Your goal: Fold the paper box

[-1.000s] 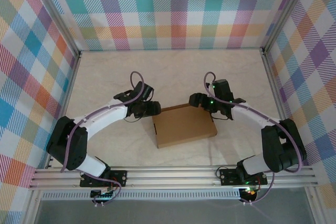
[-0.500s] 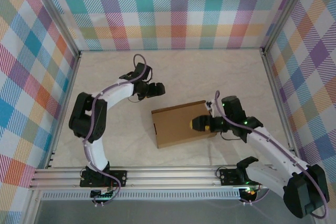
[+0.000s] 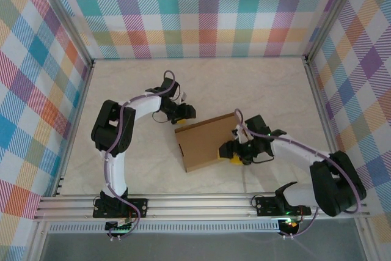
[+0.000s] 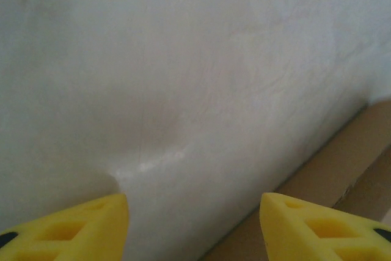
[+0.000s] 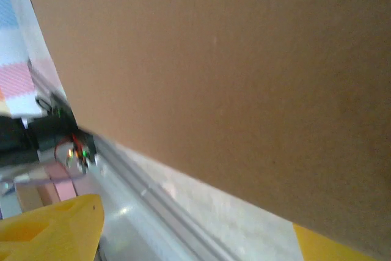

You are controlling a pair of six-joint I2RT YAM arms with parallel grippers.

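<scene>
Cardboard had swung a little in the last second: the paper box [image 3: 204,142], a plain brown lidded shape lying on the bench [image 3: 269,90] between the arms, now sat at a steeper slant in the top view, its far right corner turned further away from the arm bases. The right tool [image 3: 233,153], which half a second before lay over the box's right part, had dropped back to the near right edge. Its wrist view showed one brown face [image 5: 244,59] close above it, with the yellow fingers [image 5: 55,230] spread and only bench and rail between them, so it was open and holding nothing. The left tool [image 3: 186,112] had come in from farther off to just beside the box's far left corner. Its fingers [image 4: 79,224] were also parted over bare bench, with a brown edge [image 4: 342,169] close by.

My reading is that the box was nudged rather than folded, and both arms were setting up at opposite corners to steady or press it.

No brand, label or writing could be read anywhere; the cardboard was unprinted.
</scene>
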